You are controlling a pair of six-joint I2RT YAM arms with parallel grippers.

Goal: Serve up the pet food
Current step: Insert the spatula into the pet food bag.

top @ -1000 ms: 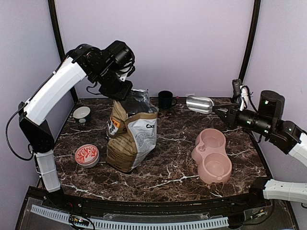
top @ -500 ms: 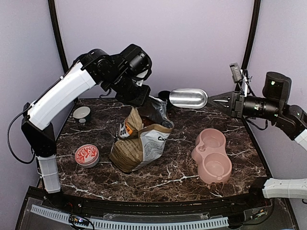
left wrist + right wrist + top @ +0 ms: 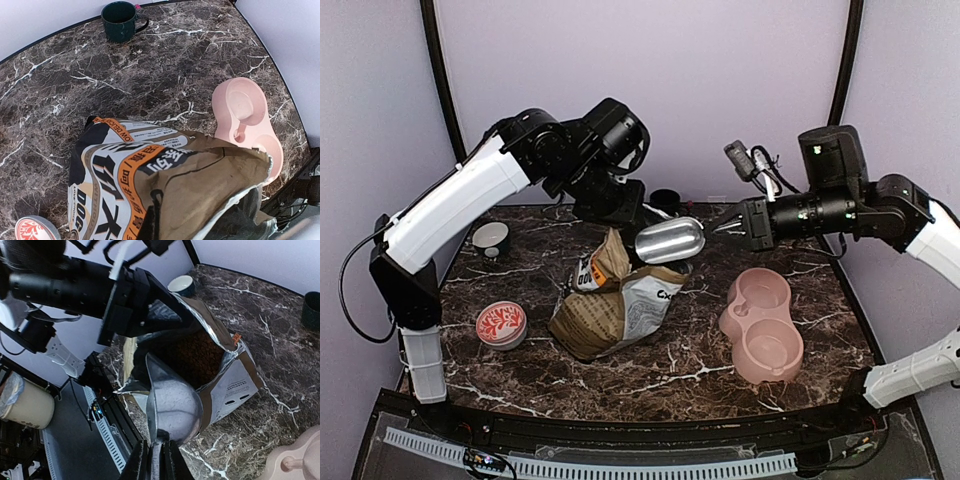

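The tan-and-white bag leans to the right on the marble table, its mouth open. My left gripper is shut on the bag's top rim and holds it up; the bag fills the left wrist view. Reddish-brown pet food shows inside the bag in the right wrist view. My right gripper is shut on the handle of a metal scoop. The scoop hangs at the bag's mouth, just above the kibble, and looks empty. The pink double bowl lies to the right of the bag.
A dark green mug stands at the back behind the bag. A small dark bowl sits at the back left. A red patterned round tin lies at the front left. The table's front edge runs below the bag and bowl.
My left gripper has pulled the bag's top to the right and tilted it over. My right gripper has carried the scoop left, from near the pink bowl to the bag's mouth.
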